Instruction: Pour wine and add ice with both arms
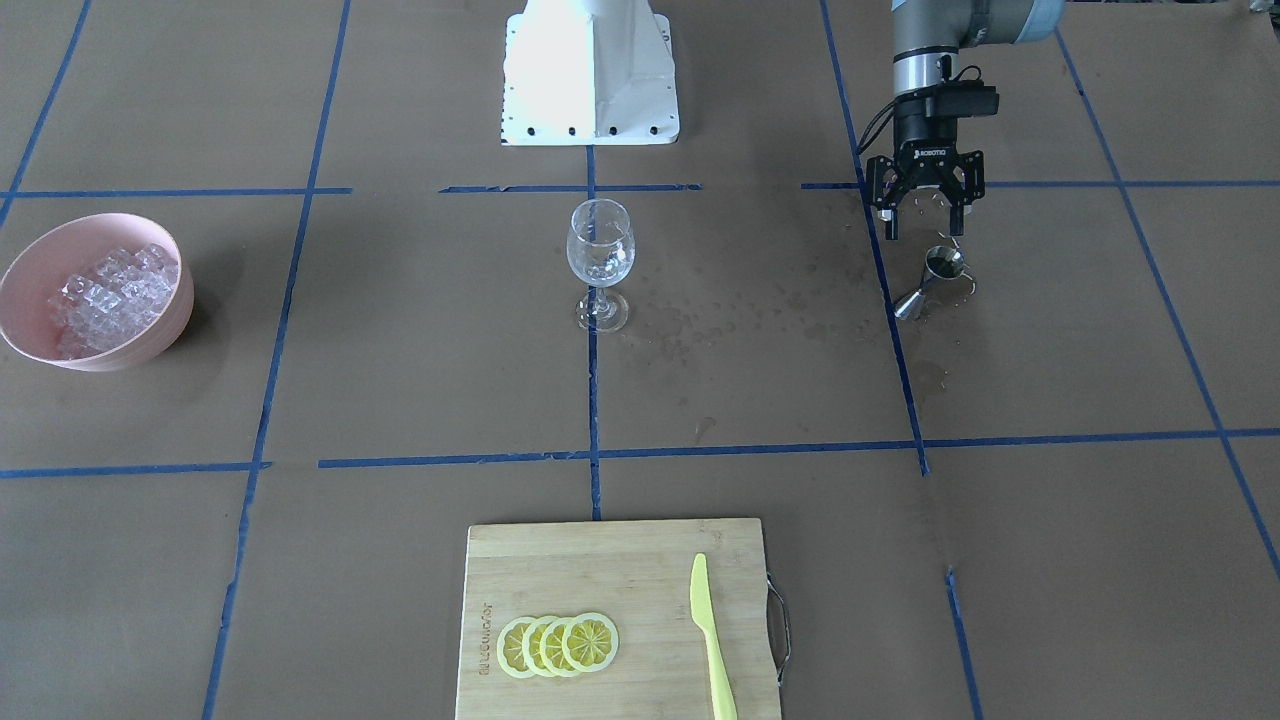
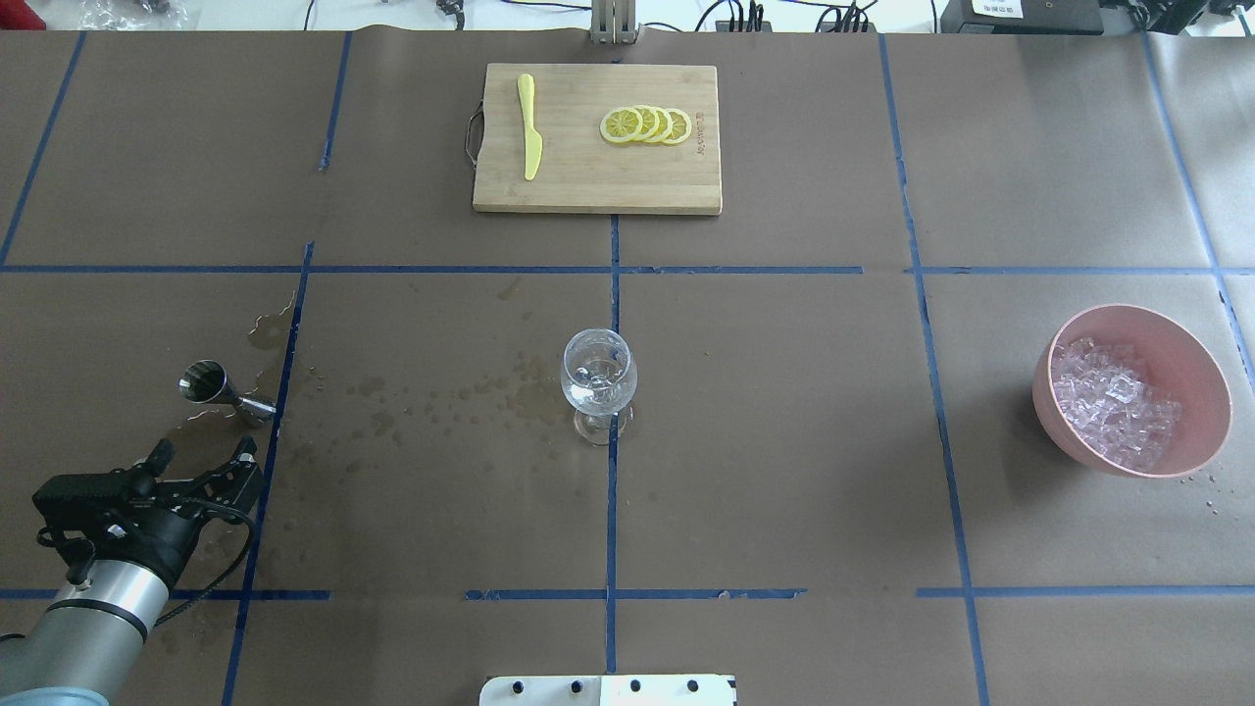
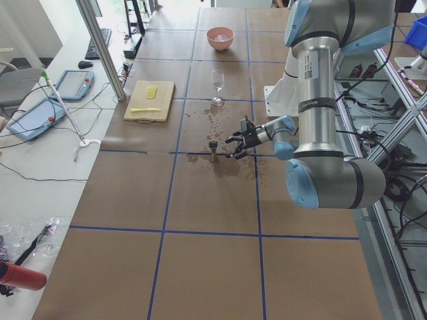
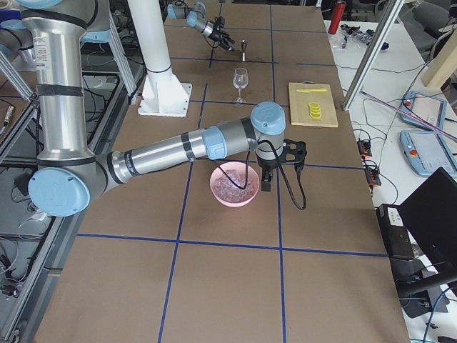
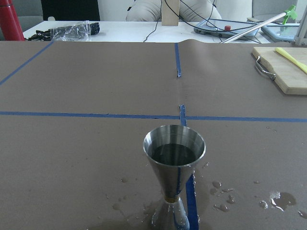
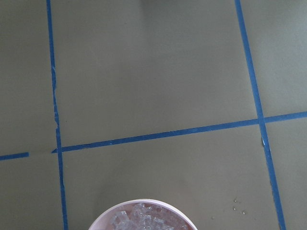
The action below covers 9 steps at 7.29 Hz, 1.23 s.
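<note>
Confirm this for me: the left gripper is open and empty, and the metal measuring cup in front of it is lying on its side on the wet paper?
Not quite. The measuring cup stands upright with its wide mouth up, as the left wrist view shows. The rest holds: the left gripper is open and empty, and the paper around the cup is wet.

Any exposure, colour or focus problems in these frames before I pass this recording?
Front-facing view: the white base block is blown out, detail lost. Right wrist view: the brown paper reads olive-green; the pink bowl is cropped at the bottom edge. Left wrist view: the jigger is sharp. Overhead view: even light, faint shadows.
</note>
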Available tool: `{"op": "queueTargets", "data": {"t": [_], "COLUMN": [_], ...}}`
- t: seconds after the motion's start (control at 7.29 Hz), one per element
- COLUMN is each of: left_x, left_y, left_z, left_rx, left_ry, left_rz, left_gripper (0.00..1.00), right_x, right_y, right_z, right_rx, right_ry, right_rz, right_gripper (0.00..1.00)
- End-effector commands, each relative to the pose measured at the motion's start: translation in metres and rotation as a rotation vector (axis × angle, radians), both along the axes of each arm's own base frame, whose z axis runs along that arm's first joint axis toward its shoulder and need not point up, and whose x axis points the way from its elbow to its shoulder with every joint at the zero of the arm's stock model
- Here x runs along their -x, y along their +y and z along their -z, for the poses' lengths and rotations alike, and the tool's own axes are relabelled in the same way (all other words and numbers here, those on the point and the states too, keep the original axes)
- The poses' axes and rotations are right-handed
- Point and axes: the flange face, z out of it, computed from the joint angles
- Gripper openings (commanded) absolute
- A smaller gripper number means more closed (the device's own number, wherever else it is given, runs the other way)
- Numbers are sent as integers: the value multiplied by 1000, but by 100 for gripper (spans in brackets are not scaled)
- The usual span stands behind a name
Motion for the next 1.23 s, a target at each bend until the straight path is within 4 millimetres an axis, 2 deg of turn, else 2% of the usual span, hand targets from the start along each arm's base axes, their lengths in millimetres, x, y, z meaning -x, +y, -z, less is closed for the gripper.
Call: {"op": "queueTargets", "data": {"t": [0.0, 0.41, 0.55, 1.1], "left_x": [-26, -56, -59, -44], "left_y": [-4, -11, -14, -41], "left_z": [-9, -13, -14, -19], "left_rx": [-50, -98, -121, -121], "left_ry": [0, 38, 33, 26], "left_rz": [56, 133, 156, 219], "left_gripper": [92, 88, 88, 85], "right_x": [24, 43, 47, 71], "right_y": [7, 15, 17, 26], "right_z": [30, 51, 56, 72], "right_rx": [20, 38, 44, 75], "right_ry": [-19, -37, -43, -54], "right_rz": [-16, -19, -23, -20], "right_gripper": [100, 100, 100, 100]}}
